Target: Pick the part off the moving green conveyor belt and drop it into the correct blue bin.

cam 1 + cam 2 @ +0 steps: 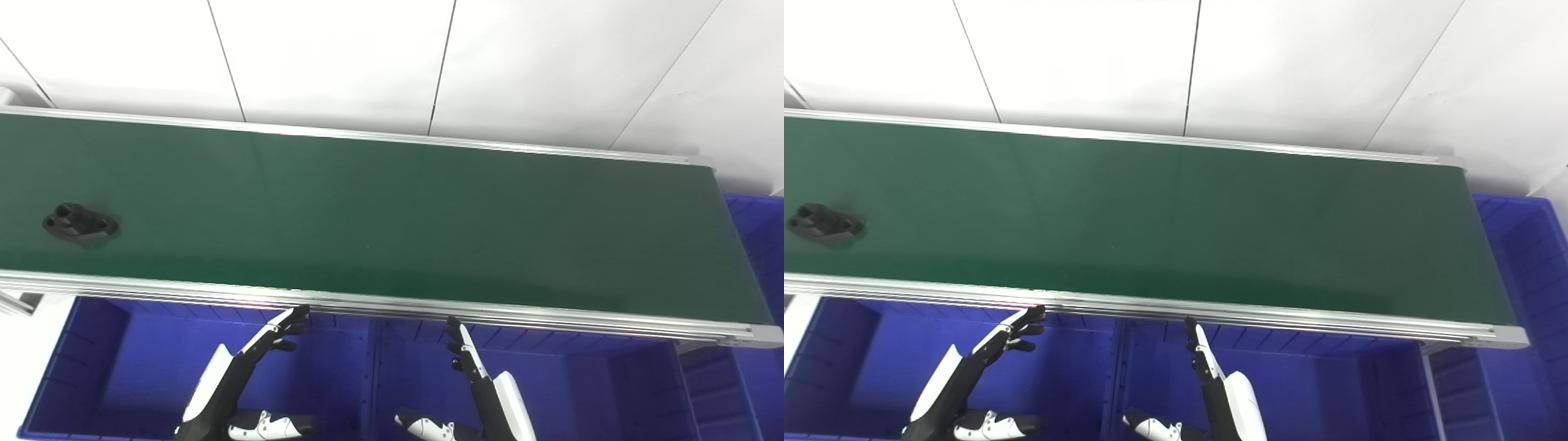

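Note:
A black part [79, 223] with two round holes lies on the green conveyor belt [392, 220] near its left end, also visible as the black part [824, 223] in the right eye view. My left hand [245, 380] hovers over the left blue bin [92, 367], fingers spread and pointing at the belt's near rail, holding nothing. My right hand [484, 386] is raised over the middle blue bin [582, 380], open and empty too. Both hands are far right of the part.
The belt's aluminium rail [392, 303] runs between my hands and the belt. Another blue bin [759, 245] sits past the belt's right end. A white panelled wall [392, 61] stands behind the conveyor.

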